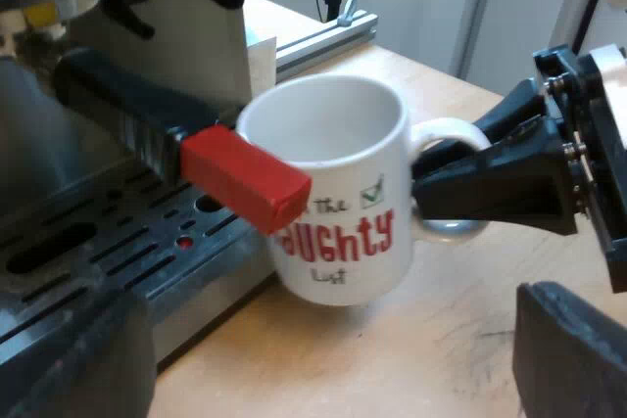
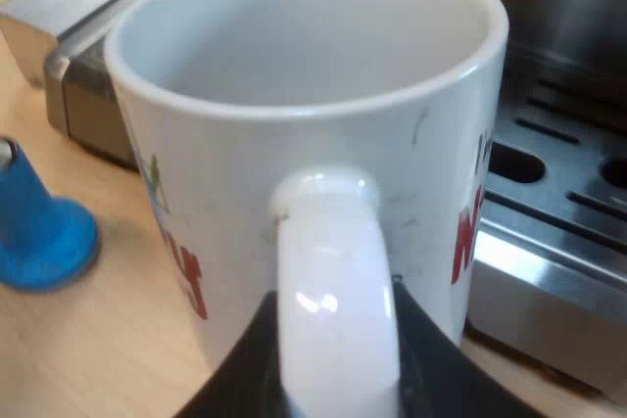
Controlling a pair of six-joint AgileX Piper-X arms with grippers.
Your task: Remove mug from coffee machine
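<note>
The holder's red handle end (image 1: 245,181) hides part of the mug (image 1: 338,208) lettering. The mug hangs beside the machine's drip tray (image 1: 108,247), seemingly just clear of the tabletop (image 1: 441,340). The right claw (image 1: 423,183) is clamped on its handle; the left claw (image 1: 323,364) gapes wide, empty.

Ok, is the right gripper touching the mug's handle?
Touching. In the left wrist view the right gripper pinches the handle of the mug from both sides, with no gap.

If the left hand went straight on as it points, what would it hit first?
Most likely the white ceramic mug with red lettering, which the right hand grips by its handle; the red-ended dark handle beside it might be nearer.
</note>
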